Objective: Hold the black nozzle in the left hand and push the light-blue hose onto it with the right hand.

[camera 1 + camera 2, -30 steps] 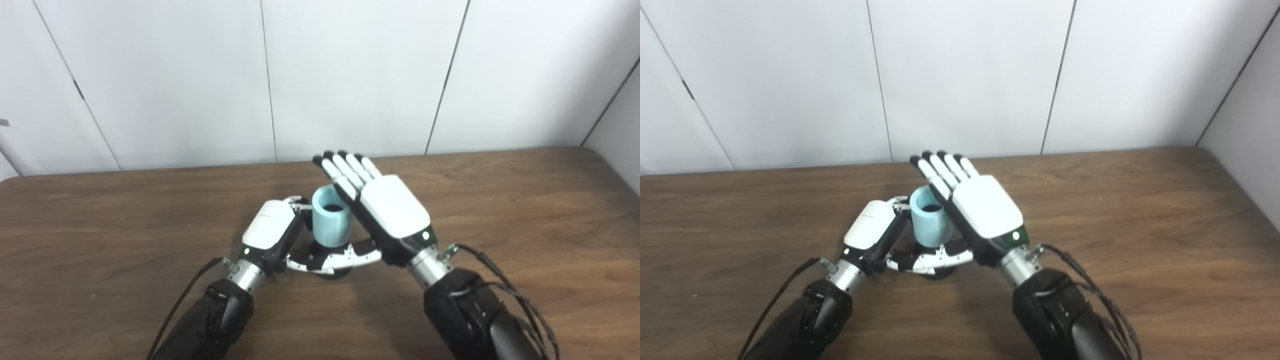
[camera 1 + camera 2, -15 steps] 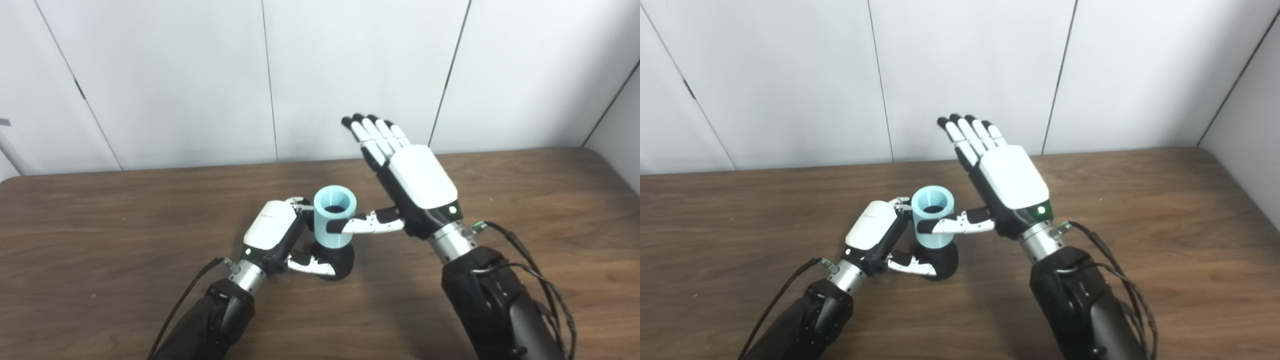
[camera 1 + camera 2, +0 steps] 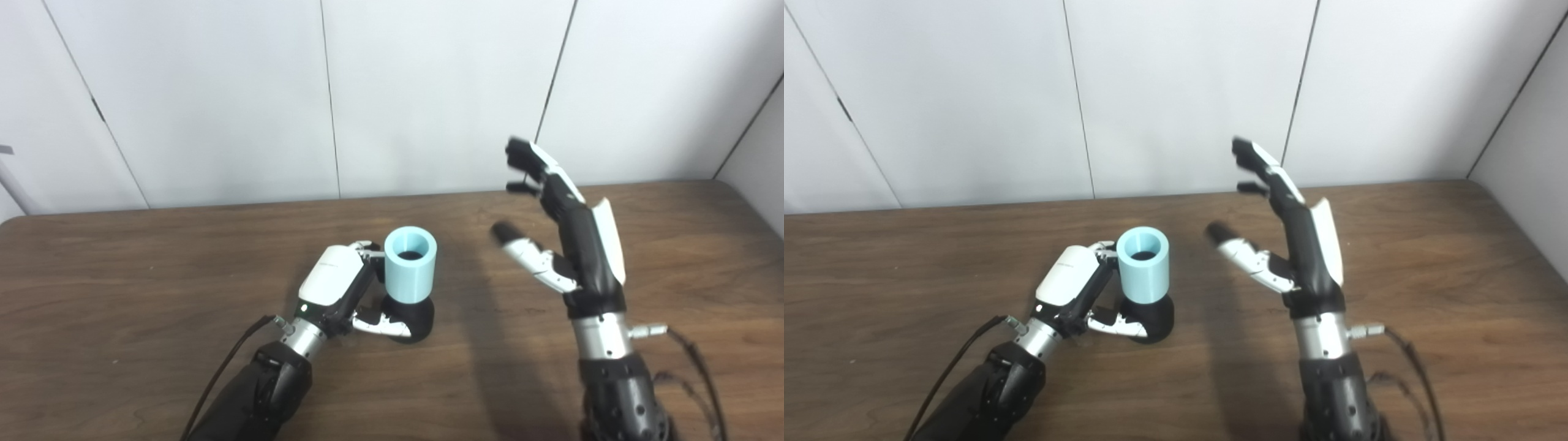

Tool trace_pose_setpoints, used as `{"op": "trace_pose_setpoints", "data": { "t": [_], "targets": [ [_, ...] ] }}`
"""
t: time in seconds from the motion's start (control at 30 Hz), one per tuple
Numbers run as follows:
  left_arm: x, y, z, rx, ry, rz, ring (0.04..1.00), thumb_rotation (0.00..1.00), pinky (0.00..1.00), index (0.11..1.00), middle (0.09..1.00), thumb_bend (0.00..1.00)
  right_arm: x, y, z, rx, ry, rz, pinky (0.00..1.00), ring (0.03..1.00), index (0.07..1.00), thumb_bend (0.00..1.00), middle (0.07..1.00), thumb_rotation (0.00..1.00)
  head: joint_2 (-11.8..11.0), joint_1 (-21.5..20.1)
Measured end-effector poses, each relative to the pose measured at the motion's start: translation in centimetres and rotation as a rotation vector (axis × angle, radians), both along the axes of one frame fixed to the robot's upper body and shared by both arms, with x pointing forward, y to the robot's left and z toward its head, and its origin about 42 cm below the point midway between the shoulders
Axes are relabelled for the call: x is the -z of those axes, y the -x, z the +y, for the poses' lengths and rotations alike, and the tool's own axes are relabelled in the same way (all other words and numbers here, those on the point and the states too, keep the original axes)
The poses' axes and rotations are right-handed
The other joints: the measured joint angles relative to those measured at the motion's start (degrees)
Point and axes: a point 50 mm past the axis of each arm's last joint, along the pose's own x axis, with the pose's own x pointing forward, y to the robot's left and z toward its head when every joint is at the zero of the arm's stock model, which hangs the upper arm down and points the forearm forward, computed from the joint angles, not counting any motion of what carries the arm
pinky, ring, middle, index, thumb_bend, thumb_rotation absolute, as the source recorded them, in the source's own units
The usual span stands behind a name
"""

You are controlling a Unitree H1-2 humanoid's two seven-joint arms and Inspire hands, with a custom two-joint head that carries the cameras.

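The light-blue hose (image 3: 410,264), a short upright tube, sits on top of the black nozzle (image 3: 415,318), which stands on the brown table (image 3: 122,275). My left hand (image 3: 335,288) is shut on the black nozzle, its thumb across the nozzle's front and its fingers behind the hose's lower part. My right hand (image 3: 566,233) hangs open in the air to the right of the hose, well apart from it, fingers spread and pointing up, holding nothing.
A white panelled wall (image 3: 429,92) rises behind the table's far edge. The table's right corner (image 3: 735,190) lies beyond my right hand. Cables trail from both forearms.
My right hand has let go of the light-blue hose, risen and swung away to the right, turning edge-on. The hose stays on the nozzle. My left hand has not moved.
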Motion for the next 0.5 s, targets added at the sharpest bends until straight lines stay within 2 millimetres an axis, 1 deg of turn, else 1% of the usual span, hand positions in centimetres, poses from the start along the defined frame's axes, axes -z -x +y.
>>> {"op": "trace_pose_setpoints", "data": {
  "t": [0.03, 0.07, 0.13, 0.17, 0.33, 0.37, 0.4, 0.43, 0.47, 0.5],
  "targets": [
    [0.0, 0.0, 0.0, 0.0, 0.0, 0.001, 0.524, 0.0, 0.78, 0.479, 0.462, 0.5, 0.2, 0.0, 0.1, -0.015, -0.06, 0.029, 0.63, 0.738, 0.74, 0.32, 0.763, 0.55, 0.1, 0.0],
    [0.0, 0.0, -0.1, 0.001, 0.0, 0.002, 0.523, 0.0, 0.78, 0.48, 0.46, 0.5, 0.3, 0.0, 0.1, -0.028, -0.106, 0.055, 0.65, 0.752, 0.749, 0.3, 0.774, 0.53, 0.1, 0.0],
    [0.0, 0.0, -0.2, 0.003, 0.0, 0.002, 0.524, 0.0, 0.78, 0.48, 0.459, 0.5, 0.3, 0.1, -0.1, -0.052, -0.169, 0.098, 0.67, 0.762, 0.757, 0.28, 0.782, 0.52, 0.1, 0.0],
    [0.0, 0.0, -0.2, 0.003, 0.0, 0.003, 0.525, 0.0, 0.78, 0.479, 0.459, 0.5, 0.2, 0.2, -0.2, -0.058, -0.185, 0.105, 0.67, 0.762, 0.757, 0.27, 0.782, 0.49, 0.1, 0.0],
    [0.0, 0.1, -0.1, 0.002, 0.002, 0.004, 0.526, 0.0, 0.78, 0.464, 0.476, 0.5, 0.0, 0.4, -0.9, -0.065, -0.227, 0.147, 0.67, 0.767, 0.753, 0.27, 0.782, 0.46, 0.2, 0.2],
    [0.0, 0.1, -0.1, 0.002, 0.001, 0.006, 0.585, 0.0, 0.81, 0.467, 0.499, 0.51, 0.1, 0.3, -1.0, -0.064, -0.227, 0.157, 0.68, 0.764, 0.748, 0.27, 0.778, 0.45, 0.2, 0.2],
    [0.0, 0.1, -0.2, 0.001, 0.0, 0.008, 0.627, 0.03, 0.83, 0.48, 0.565, 0.52, 0.1, 0.3, -1.0, -0.064, -0.228, 0.16, 0.68, 0.765, 0.747, 0.28, 0.778, 0.45, 0.2, 0.0],
    [0.0, 0.2, -0.2, -0.002, -0.002, 0.013, 0.648, 0.04, 0.84, 0.487, 0.599, 0.52, 0.1, 0.3, -0.9, -0.063, -0.228, 0.162, 0.68, 0.766, 0.747, 0.28, 0.778, 0.44, 0.2, 0.0],
    [0.0, 0.2, -0.2, -0.005, -0.012, 0.027, 0.679, 0.05, 0.86, 0.581, 0.641, 0.75, 0.1, 0.3, -0.9, -0.062, -0.227, 0.164, 0.69, 0.771, 0.749, 0.28, 0.781, 0.44, 0.3, 0.0],
    [0.1, 0.3, -0.2, -0.01, -0.018, 0.039, 0.709, 0.07, 0.87, 0.642, 0.678, 0.84, 0.1, 0.3, -0.9, -0.062, -0.227, 0.165, 0.7, 0.774, 0.751, 0.29, 0.784, 0.44, 0.3, 0.0]
  ]
}}
